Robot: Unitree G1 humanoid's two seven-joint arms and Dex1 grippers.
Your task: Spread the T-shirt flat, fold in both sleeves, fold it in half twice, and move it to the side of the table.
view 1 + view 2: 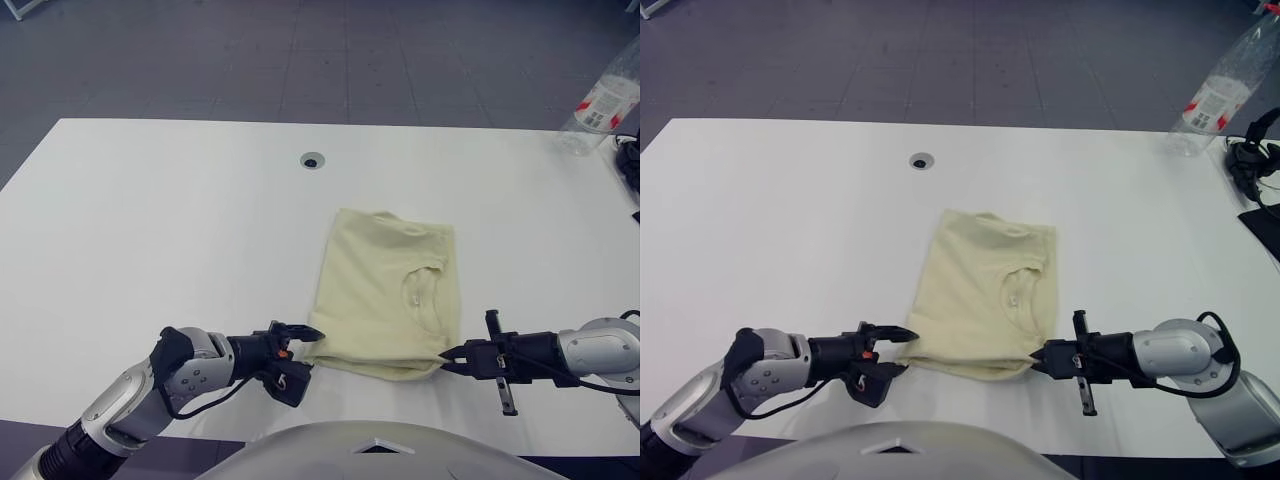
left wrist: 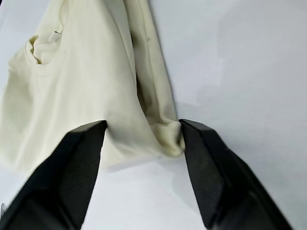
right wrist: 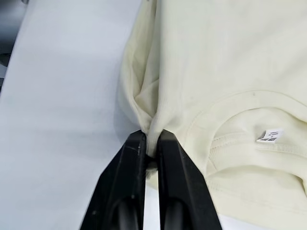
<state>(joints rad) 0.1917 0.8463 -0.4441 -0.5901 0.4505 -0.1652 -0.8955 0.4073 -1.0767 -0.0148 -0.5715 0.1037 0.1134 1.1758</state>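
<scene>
Two low arms (image 1: 130, 390): right fingers (image 3: 122, 191) pinch T-shirt (image 1: 385, 290) corner, left fingers (image 2: 72, 177) apart.

Bottle (image 1: 605, 100) cut by the picture's edge; T-shirt label (image 3: 269, 136) print unreadable.

We saw an evenly lit scene under soft light from above. The white table (image 1: 150, 250) was bright, with no hard glare, while the grey floor (image 1: 300, 50) toward 12 o'clock was dimmer. The T-shirt (image 1: 385, 290) cast only a thin, soft shadow along its edge at 6 o'clock, and its folds held gentle shading. Faint shadows lay on the table beneath the left gripper (image 1: 303, 358) and the right gripper (image 1: 446, 354). A clear bottle (image 1: 600, 105) at 2 o'clock showed pale highlights. In the wrist views both grippers were dark, nearly featureless shapes.
</scene>
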